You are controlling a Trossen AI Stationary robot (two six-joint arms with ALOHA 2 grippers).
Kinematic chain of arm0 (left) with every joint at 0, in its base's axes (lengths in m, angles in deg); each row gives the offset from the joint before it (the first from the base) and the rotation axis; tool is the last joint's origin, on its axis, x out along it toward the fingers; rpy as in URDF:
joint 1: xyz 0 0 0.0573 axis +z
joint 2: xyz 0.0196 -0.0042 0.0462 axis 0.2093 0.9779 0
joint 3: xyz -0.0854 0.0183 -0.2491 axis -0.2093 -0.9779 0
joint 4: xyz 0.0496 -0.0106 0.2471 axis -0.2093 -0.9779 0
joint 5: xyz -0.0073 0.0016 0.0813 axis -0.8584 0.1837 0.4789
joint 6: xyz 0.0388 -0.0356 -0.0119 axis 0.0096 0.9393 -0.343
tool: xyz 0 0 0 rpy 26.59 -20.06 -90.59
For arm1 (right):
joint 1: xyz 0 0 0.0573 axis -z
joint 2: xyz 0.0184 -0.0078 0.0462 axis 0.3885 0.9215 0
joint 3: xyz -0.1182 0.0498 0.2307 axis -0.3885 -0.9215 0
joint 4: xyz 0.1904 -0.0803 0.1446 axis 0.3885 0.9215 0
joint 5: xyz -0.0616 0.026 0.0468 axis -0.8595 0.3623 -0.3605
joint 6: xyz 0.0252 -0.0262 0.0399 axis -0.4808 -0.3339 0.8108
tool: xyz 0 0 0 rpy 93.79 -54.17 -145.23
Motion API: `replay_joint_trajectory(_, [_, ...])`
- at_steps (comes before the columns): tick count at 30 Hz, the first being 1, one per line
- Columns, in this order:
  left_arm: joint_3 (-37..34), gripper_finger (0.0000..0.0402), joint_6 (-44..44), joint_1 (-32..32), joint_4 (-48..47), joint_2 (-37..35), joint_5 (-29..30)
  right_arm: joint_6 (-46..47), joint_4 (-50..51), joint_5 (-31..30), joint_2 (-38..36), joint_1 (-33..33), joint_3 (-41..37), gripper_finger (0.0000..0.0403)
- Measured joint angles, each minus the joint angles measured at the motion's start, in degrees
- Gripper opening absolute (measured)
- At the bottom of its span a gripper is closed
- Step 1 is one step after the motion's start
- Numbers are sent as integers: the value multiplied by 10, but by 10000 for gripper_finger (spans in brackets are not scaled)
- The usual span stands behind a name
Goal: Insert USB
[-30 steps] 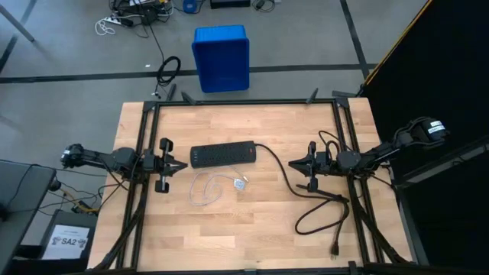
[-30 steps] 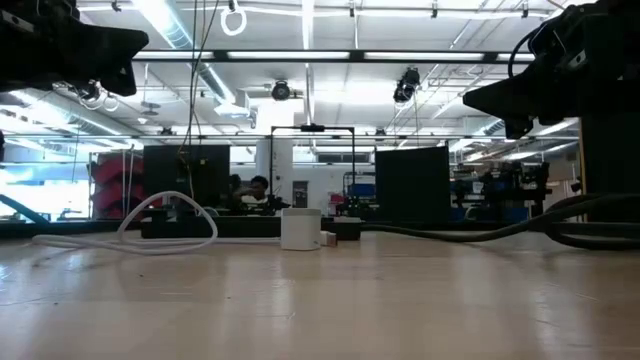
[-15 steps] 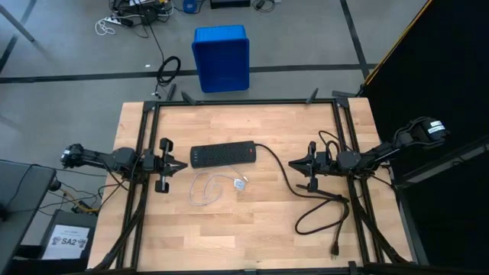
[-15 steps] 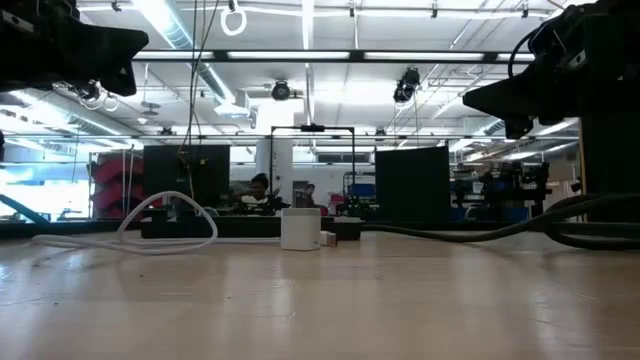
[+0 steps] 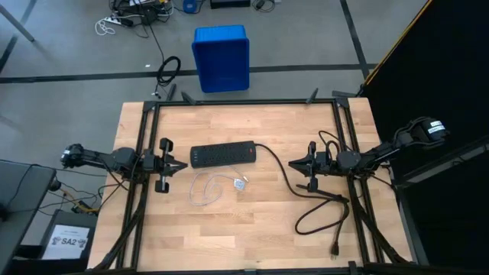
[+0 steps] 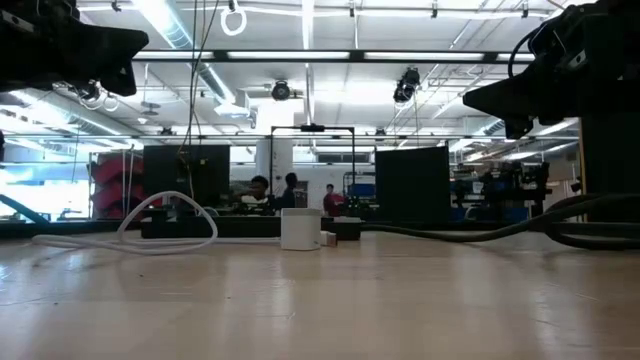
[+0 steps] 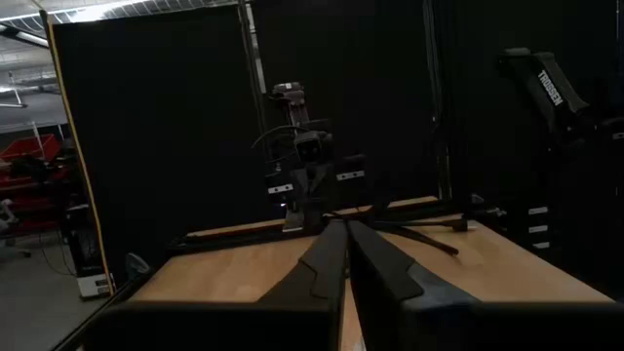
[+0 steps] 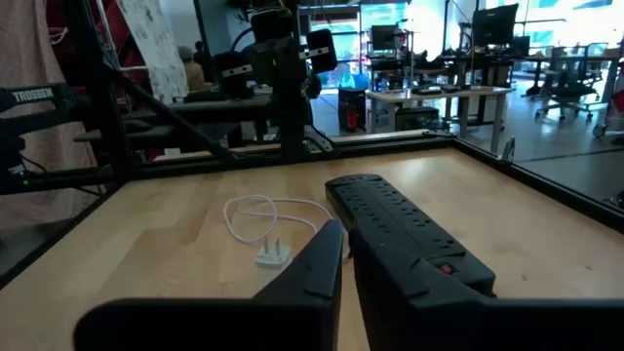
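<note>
The USB is a thin whitish cable lying in a loose loop on the wooden table, in front of a black power strip. One end of it reaches a small white adapter. The right wrist view shows the cable, the adapter and the strip. My left gripper hovers shut at the table's left, pointing right, above the table. My right gripper hovers shut at the right, pointing left toward the strip's cord end. In the low view the cable loop and the adapter rest on the table.
The strip's thick black cord curls over the table's right near part and ends in a plug. Black frame rails run along the left, right and far edges. A blue bin stands on the floor beyond the far edge.
</note>
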Motion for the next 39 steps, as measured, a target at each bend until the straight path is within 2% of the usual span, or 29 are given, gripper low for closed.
replay_joint_trajectory(16, [0, 1, 0, 0, 0, 0, 0, 0, 0, 0, 0, 0, 0, 1])
replay_joint_trajectory(30, [0, 1, 0, 0, 5, 0, 0, 0, 0, 0, 0, 0, 0, 9])
replay_joint_trajectory(39, [0, 1, 0, -1, 64, 0, 0, -26, 0, 0, 0, 0, 0, 1])
